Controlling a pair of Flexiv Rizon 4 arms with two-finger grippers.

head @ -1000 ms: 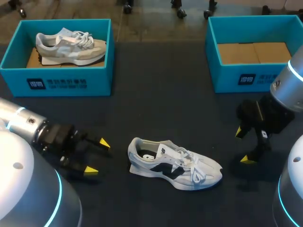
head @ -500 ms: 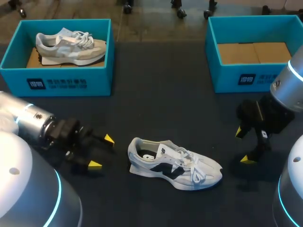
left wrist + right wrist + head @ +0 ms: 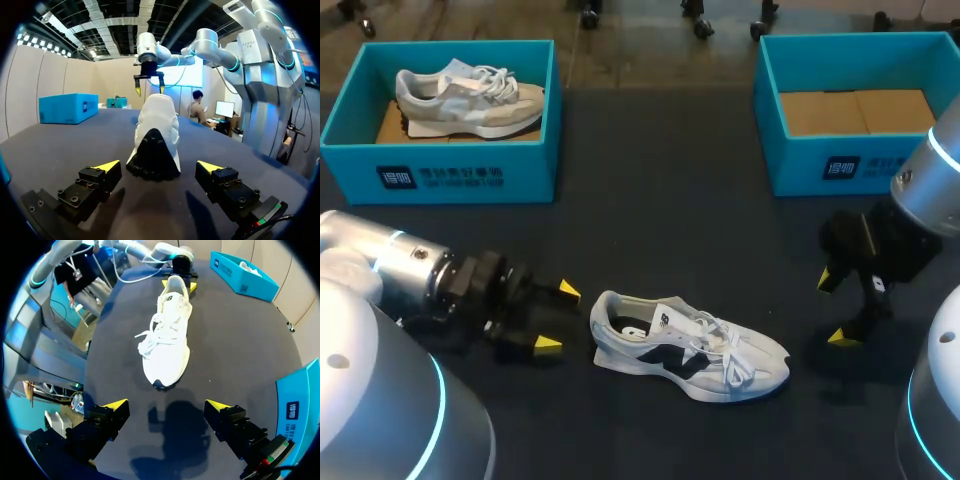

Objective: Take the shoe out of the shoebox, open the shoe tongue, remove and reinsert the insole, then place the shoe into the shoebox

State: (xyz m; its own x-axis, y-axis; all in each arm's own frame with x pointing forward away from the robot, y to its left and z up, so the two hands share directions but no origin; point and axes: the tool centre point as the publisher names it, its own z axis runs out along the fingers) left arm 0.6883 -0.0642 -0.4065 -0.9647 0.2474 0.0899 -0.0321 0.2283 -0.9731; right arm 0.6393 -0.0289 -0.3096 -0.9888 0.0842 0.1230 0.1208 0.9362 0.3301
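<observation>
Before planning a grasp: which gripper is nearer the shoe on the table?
Left. Left gripper just behind the heel of the shoe; right gripper farther off, past its toe.

Even overhead light, soft shadows

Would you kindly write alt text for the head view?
A white shoe lies on the dark table between the open left pincer, near its heel, and the open right pincer. Behind, the left shoebox holds a grey shoe, the right shoebox none.

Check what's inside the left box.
The left box holds one grey-beige shoe, lying on brown cardboard. Whatever is under the shoe is covered.
</observation>
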